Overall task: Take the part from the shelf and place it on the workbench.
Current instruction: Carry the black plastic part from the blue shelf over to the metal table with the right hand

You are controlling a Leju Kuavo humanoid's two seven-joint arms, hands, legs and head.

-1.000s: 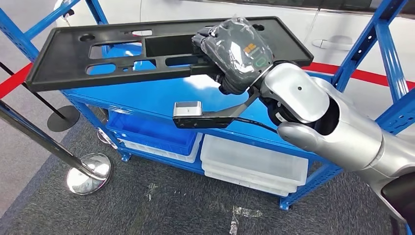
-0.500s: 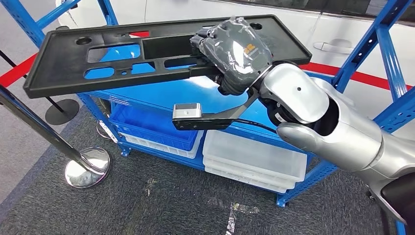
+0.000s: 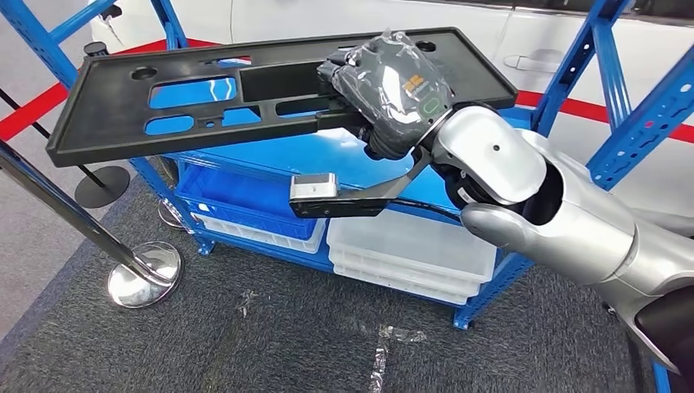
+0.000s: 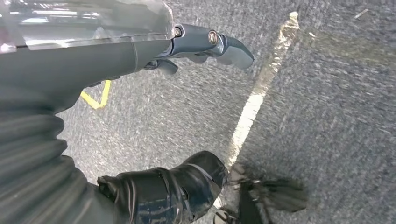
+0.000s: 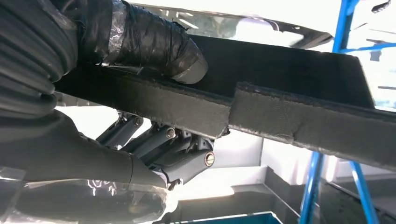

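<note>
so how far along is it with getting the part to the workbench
Done: the long flat black plastic part with cutouts is off the blue metal shelf, gripped along its edge by the right hand. In hand: carrying it above the shelf. Left: placing it on the workbench. The left hand hangs over the floor, holding nothing.

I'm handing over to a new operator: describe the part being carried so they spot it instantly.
Start at the blue shelf. Above its top level, the right hand grips a long flat black panel by one edge. Unlike the blue and white bins below, it is black, with several cutouts showing blue through.
</note>
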